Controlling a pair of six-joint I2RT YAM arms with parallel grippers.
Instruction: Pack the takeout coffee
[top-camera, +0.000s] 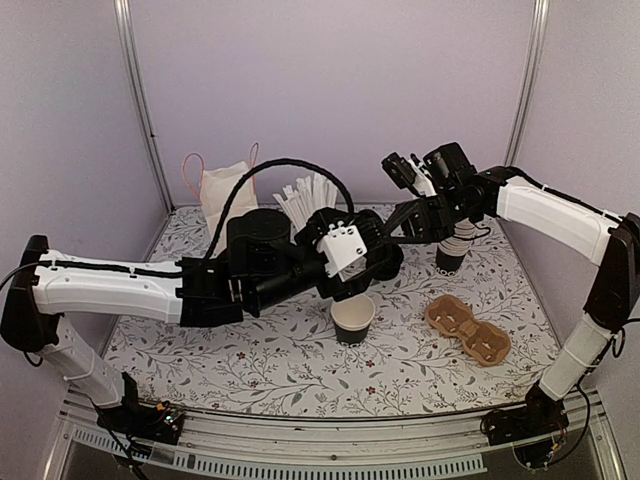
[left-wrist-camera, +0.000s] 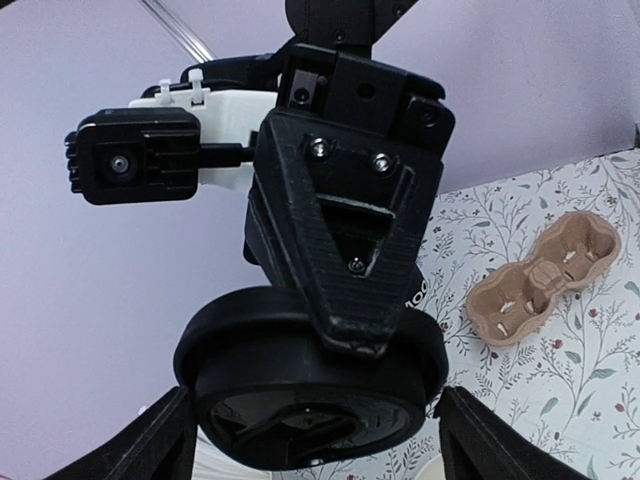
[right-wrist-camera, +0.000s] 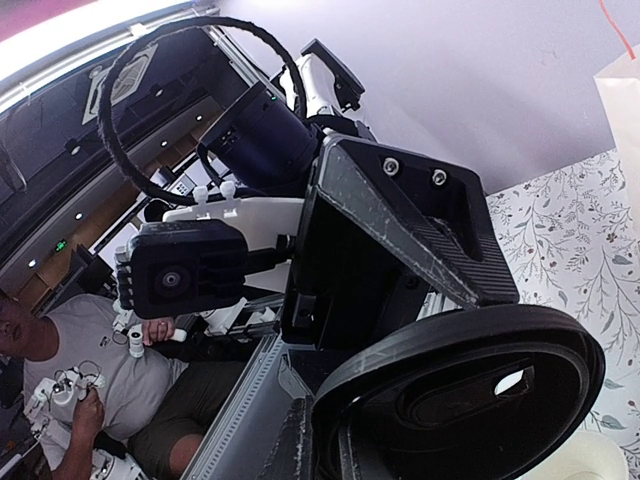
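Item, nearest: cup (top-camera: 353, 318), black paper with a pale inside, standing on the table (top-camera: 250, 350) near centre; upright, mouth up and uncovered, long axis vertical. Item, to its right and apart from it: carrier (top-camera: 468, 328), moulded pulp, two wells, both vacant, lying flat and slantwise. Item, in the air just above and behind the cup, apart from it: lid (left-wrist-camera: 310, 400), round black plastic, pinched at its rim by my right claw (right-wrist-camera: 325, 450), which is clenched on it. It is a flat disc with no long axis, its broad face tilted toward my left wrist; whether it sits level I cannot tell, as my wrists hide it from above. My left claw (left-wrist-camera: 315, 445) is spread wide, one finger (left-wrist-camera: 150, 440) on either side of the lid; whether either touches it I cannot tell. Step in hand, by my judgement: lidding the cup, with packing not yet begun. The next move calls for my left claw to close on the lid and my right claw to let it go. Items, farthest: stack of cups (top-camera: 452, 255), straws (top-camera: 305, 195), bag (top-camera: 225, 195).
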